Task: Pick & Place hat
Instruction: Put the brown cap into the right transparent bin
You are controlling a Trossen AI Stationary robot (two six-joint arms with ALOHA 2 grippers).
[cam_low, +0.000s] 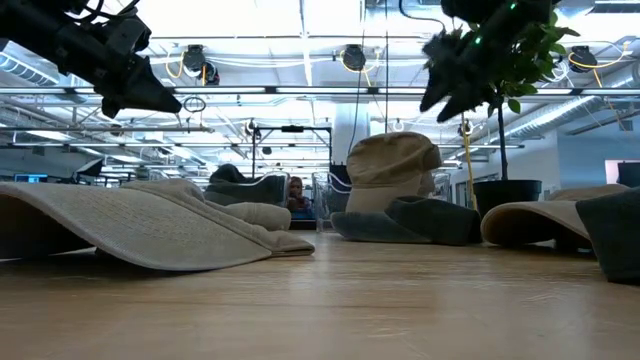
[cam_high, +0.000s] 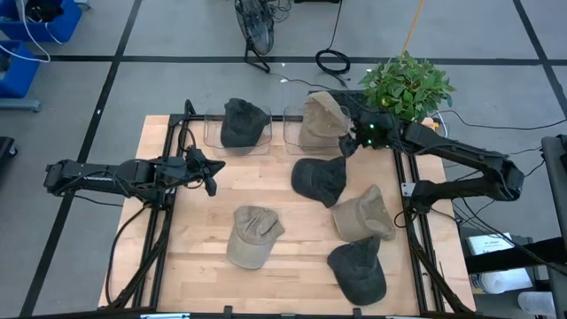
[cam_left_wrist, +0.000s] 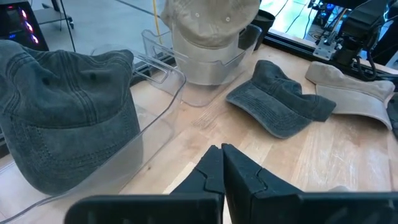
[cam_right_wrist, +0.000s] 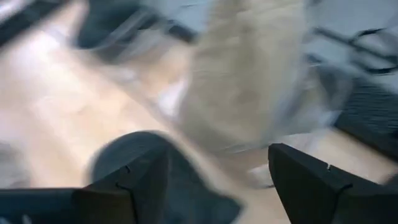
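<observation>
Several caps lie on the wooden table. A dark cap point(cam_high: 241, 122) sits in the left clear bin and a beige cap point(cam_high: 321, 120) in the right clear bin, both at the far edge. A dark cap point(cam_high: 319, 179), two beige caps point(cam_high: 363, 214) point(cam_high: 252, 235) and another dark cap point(cam_high: 359, 270) rest on the boards. My right gripper point(cam_high: 350, 142) hovers open just right of the binned beige cap point(cam_right_wrist: 249, 74), above the table. My left gripper point(cam_high: 211, 173) is shut, raised near the table's left side, touching nothing point(cam_left_wrist: 222, 152).
A potted plant point(cam_high: 406, 84) stands at the far right corner behind my right arm. Black frame rails point(cam_high: 168, 221) run along the left and right sides of the table. Bare boards point(cam_high: 266, 186) show between the left gripper and the middle caps.
</observation>
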